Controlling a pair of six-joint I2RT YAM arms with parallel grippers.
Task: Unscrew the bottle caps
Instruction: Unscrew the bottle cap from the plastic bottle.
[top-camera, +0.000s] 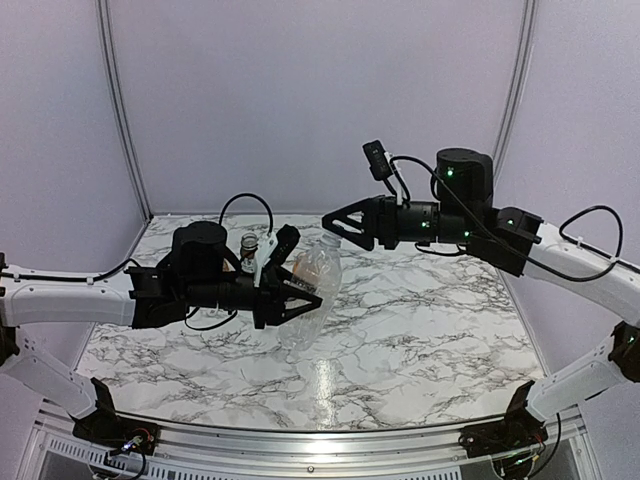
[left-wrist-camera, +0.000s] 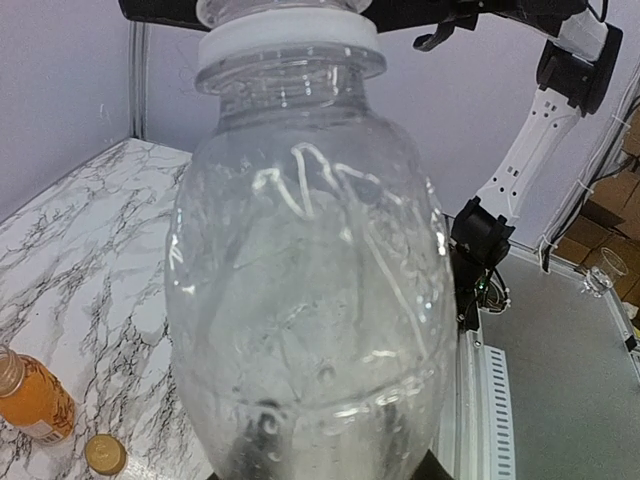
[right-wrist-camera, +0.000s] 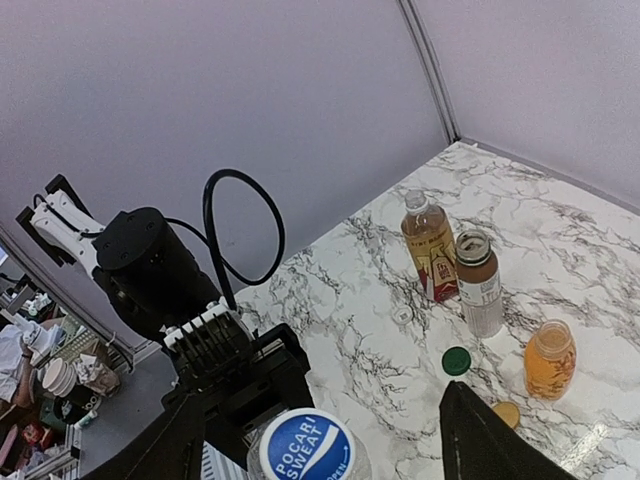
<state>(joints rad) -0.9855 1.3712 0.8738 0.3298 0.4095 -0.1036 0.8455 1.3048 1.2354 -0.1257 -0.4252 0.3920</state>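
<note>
My left gripper (top-camera: 312, 296) is shut on the lower body of the tall clear bottle (top-camera: 312, 285), holding it upright above the table. In the left wrist view the bottle (left-wrist-camera: 310, 270) fills the frame, with dark fingers (left-wrist-camera: 240, 462) showing through its base. Its white-and-blue cap (right-wrist-camera: 305, 450) is on the neck. My right gripper (right-wrist-camera: 320, 405) is open, one finger on each side of the cap without touching it. In the top view the right gripper (top-camera: 336, 226) hovers just above the bottle's top.
On the marble table (right-wrist-camera: 560, 230) stand the amber tea bottle (right-wrist-camera: 428, 245), the short bottle with a white label (right-wrist-camera: 481, 285) and the orange juice bottle (right-wrist-camera: 550, 360), all uncapped. Loose green (right-wrist-camera: 456, 360), orange (right-wrist-camera: 507, 413) and white (right-wrist-camera: 402, 315) caps lie near them.
</note>
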